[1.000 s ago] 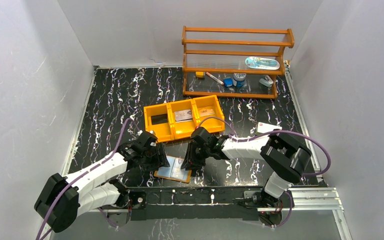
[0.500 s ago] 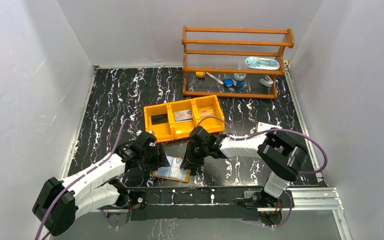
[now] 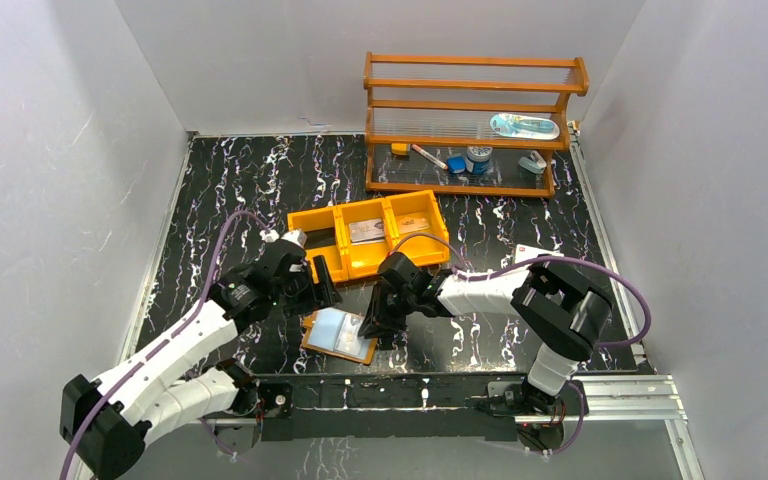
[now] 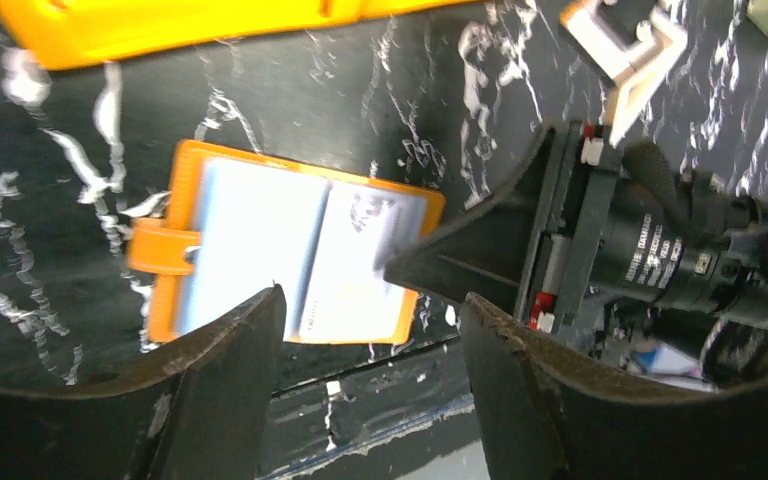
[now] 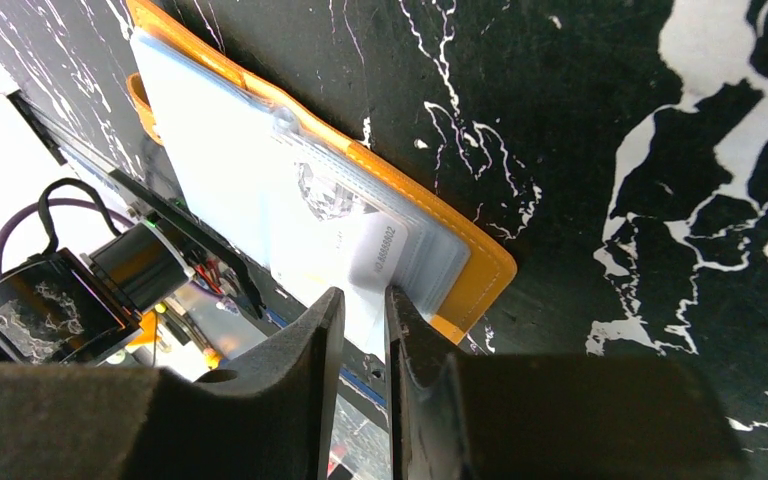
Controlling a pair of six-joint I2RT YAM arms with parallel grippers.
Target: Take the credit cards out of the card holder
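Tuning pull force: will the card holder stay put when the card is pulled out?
Probably not: the card holder lies open on the smooth table with the left gripper off it, so it may drag. Its shiny pockets look slick, so the credit card between the right gripper's still part-open fingers should slip out.

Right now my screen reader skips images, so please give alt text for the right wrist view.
The right gripper, fingers nearly together, brackets a white card poking from the open orange card holder, which lies flat on the black marbled table.
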